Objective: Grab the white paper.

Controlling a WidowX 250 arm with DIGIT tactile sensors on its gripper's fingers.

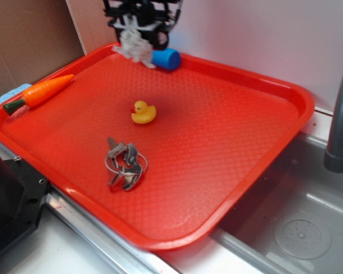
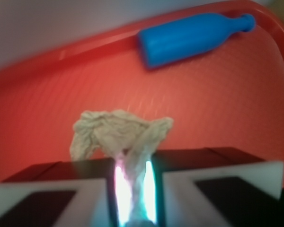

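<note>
Currently my end effector (image 2: 132,189) pinches only a thin fold of the white paper (image 2: 116,135) above the red tray (image 1: 263,131), so I judge a slow, steady lift safest.

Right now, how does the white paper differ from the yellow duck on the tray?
The wrinkled white paper wad hangs pinched in the black pincer, off the tray; the small yellow toy duck sits upright mid-tray. The paper is ragged and shapeless, the duck smooth and moulded. The paper looks slightly bigger. Both are over the red plastic tray.
</note>
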